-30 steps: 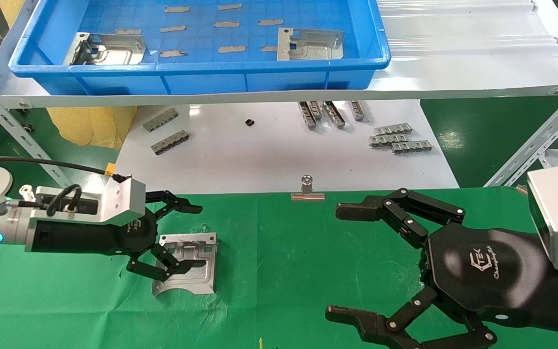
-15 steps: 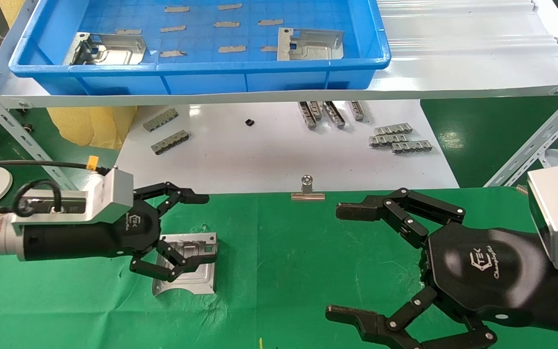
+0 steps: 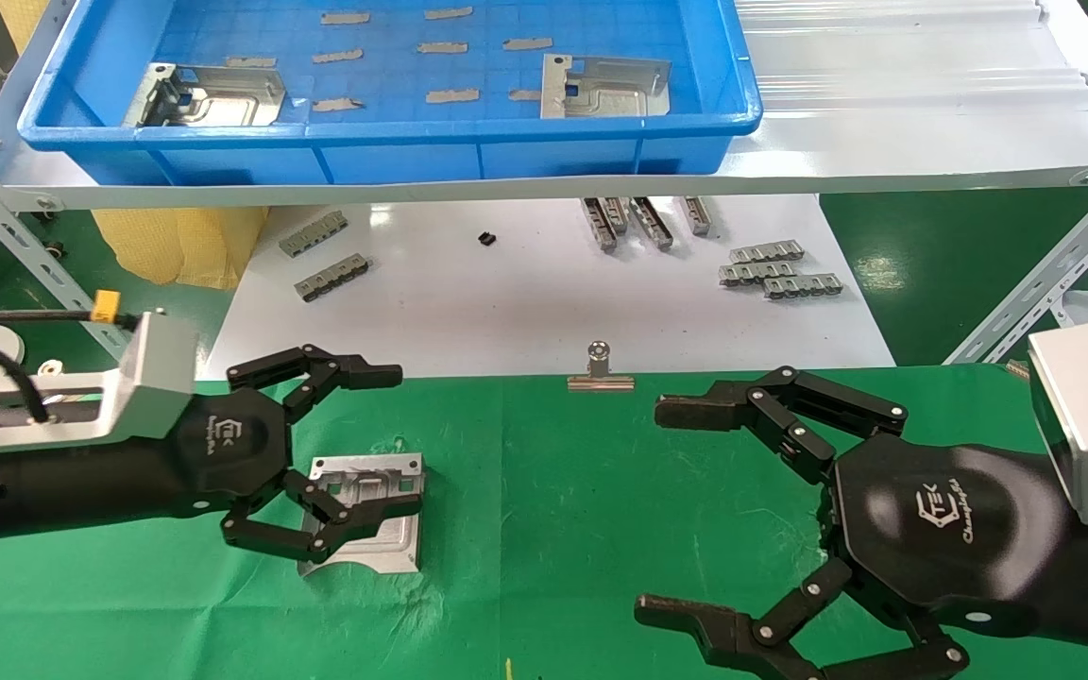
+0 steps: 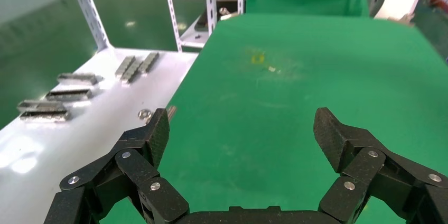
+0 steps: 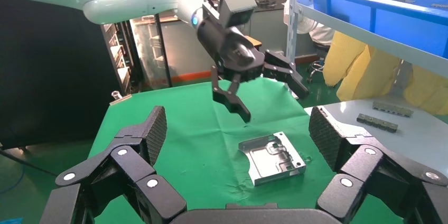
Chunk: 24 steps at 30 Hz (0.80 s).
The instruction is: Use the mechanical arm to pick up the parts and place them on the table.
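Hovering with fingers spread and empty, the left gripper [image 3: 341,453] sits above the left edge of one part [image 3: 369,510]. The right wrist view shows clear air between its lower finger [image 5: 232,100] and the plate, so no contact. The part lies flat on the green table [image 3: 544,529], left of centre, curved notch toward the near edge. I read this as a placement already done, with the wide jaws being the release posture.

The right gripper [image 3: 686,515] is also open and holds nothing. It's high over the right side of the table, well apart from the placed part and probably parked. Its hexagonal palm [image 3: 941,524] faces up toward the head camera.

Two more parts are left in the blue tray [image 3: 506,151] on the far shelf, one at the left end [image 3: 209,94] and one right of centre [image 3: 605,85]. Both lie flat on the tray floor among grey tape patches [image 3: 454,94]. So one of three visible parts is on the cloth. The next pick likely means reaching up and over the tray wall, and the raised side walls give the fingers an edge to catch.

Grey slotted strips [image 3: 775,269] on the white board [image 3: 525,302] between shelf and table aren't task items. A binder clip [image 3: 600,370] pins the cloth at its far edge.
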### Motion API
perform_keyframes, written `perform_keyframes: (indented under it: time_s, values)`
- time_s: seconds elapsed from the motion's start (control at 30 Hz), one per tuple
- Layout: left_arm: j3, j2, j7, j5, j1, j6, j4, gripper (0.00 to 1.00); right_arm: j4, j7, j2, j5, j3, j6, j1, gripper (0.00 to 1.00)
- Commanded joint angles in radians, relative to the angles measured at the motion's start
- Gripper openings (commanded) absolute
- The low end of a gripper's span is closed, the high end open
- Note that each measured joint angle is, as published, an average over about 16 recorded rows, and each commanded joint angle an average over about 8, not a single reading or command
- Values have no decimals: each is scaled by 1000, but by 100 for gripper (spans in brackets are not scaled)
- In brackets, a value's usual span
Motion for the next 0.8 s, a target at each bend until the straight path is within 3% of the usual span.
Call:
perform_keyframes:
  time_s: [0.03, 0.8]
  values:
    - [-19, -14, -26, -16, 23, -4, -41, 100, 0, 0, 0, 0, 0, 0, 0, 100]
    - [-232, -173, -311, -194, 274, -43, -498, 100, 0, 0, 0, 0, 0, 0, 0, 100]
